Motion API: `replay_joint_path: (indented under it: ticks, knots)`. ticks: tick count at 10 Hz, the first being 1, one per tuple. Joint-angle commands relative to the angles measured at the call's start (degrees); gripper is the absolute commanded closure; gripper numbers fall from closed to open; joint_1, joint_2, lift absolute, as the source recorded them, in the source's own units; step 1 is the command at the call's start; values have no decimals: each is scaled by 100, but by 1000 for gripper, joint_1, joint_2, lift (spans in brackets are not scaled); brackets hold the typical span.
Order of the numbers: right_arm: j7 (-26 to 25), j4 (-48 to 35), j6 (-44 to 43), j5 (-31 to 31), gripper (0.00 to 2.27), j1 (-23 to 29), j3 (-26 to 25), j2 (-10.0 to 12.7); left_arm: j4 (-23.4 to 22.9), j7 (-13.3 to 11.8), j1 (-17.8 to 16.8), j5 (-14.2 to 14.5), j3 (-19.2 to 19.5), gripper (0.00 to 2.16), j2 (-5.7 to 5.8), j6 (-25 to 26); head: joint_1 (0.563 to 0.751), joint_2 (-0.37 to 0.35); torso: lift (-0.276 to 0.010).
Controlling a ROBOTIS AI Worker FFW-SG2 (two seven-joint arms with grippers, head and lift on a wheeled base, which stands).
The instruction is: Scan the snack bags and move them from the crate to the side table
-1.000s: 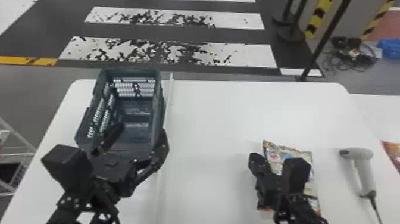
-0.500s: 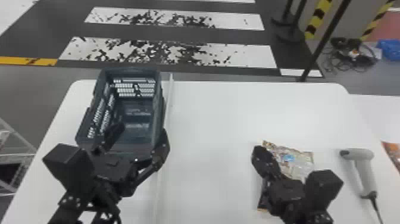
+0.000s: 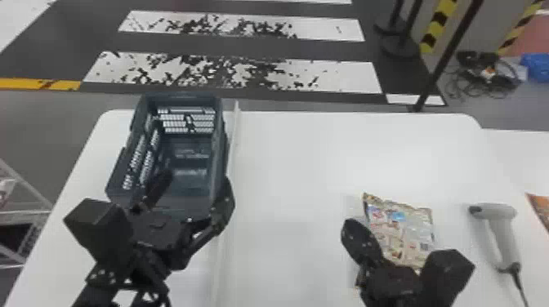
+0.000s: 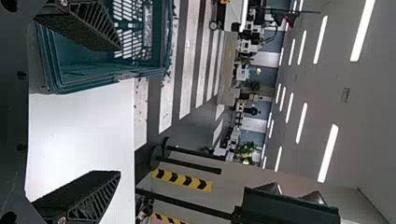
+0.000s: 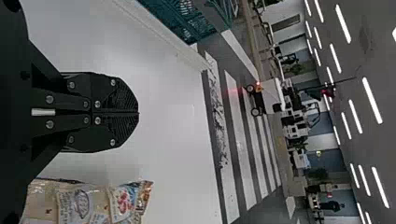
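One snack bag (image 3: 402,228) lies on the counter (image 3: 294,171), two o'clock from the right hand (image 3: 354,234), fingers pressed together! Left hand (image 3: 197,180) spread; head view catches a scanner (image 3: 496,211), right wrist view a wheeled cart (image 5: 272,97).

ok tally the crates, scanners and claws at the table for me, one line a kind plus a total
crate: 1, the dark one
scanner: 1, the grey handheld
claws: 2, left claw open and right claw closed
total: 4
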Motion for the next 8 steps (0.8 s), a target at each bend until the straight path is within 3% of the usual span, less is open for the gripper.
replay_joint_path:
  ticks: [1,4,8]
  knots:
    - [32,405,-19,-27,2243,-107,172,-2,54,0,-7,-6,-12,46,-26,-6,695,-4,-87]
    - [32,774,-37,26,2243,-160,260,-46,54,9,-7,-6,-3,46,-35,-6,695,22,-87]
    - [-12,1012,-125,8,2243,-168,110,-46,98,0,-33,-6,-38,46,-44,-24,695,1,-87]
